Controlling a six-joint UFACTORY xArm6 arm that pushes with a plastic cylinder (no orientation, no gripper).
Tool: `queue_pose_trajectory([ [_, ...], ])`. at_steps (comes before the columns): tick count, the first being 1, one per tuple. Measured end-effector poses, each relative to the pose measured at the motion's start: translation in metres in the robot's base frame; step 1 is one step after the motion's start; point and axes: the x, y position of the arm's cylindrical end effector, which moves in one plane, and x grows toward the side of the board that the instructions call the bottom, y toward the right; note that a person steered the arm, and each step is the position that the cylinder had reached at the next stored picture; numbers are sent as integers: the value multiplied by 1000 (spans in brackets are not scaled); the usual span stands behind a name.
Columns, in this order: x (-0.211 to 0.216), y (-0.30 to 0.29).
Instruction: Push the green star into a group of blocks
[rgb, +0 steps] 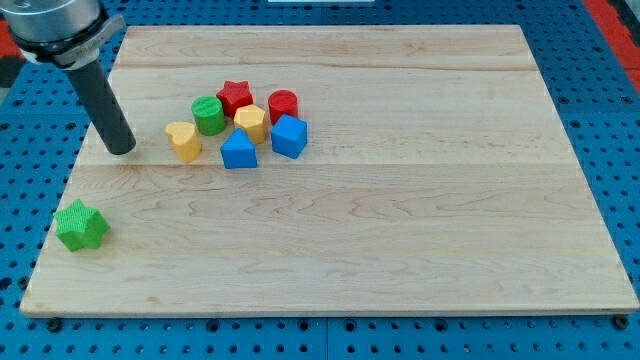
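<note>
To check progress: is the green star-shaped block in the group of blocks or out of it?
Out. The green star-shaped block lies alone near the view's bottom-left, apart from the cluster around the yellow heart-shaped block; my tip is between them.

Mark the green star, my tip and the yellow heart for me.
green star (81, 225): camera view, on its top face.
my tip (123, 150): camera view, at the rod's very bottom end.
yellow heart (183, 139): camera view, on its top face.
</note>
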Motion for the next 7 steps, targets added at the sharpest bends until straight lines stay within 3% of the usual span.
queue_pose_trajectory([
  [1, 7, 70],
  [2, 46, 104],
  [4, 148, 79],
  [5, 158, 33],
  [6, 106, 5],
  [7, 104, 5],
])
